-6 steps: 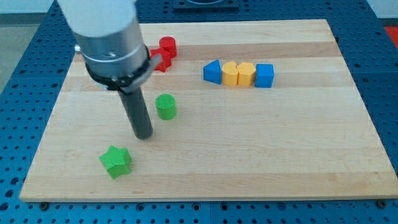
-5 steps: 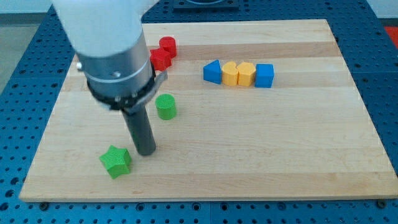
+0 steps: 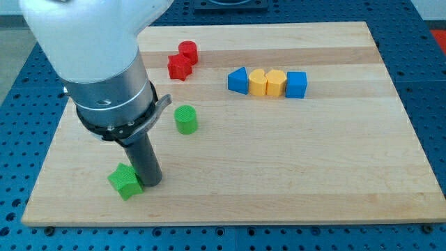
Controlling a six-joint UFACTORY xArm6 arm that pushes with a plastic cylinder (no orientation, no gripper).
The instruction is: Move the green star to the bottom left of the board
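While my tip (image 3: 150, 183), a bare rod with no jaws to open or close, touches the green star's (image 3: 125, 182) right side, the green cylinder (image 3: 185, 119) sits up-right of it.

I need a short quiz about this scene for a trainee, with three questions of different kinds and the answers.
1. True or false: my tip touches the green star.
2. Which block is at the right end of the row of four? A) blue cube B) yellow block C) red cylinder
3. Fill in: the green cylinder stands toward the view's ____ of the star.

Key: 1 true, on the star's right side. 2 A, the blue cube. 3 top right.
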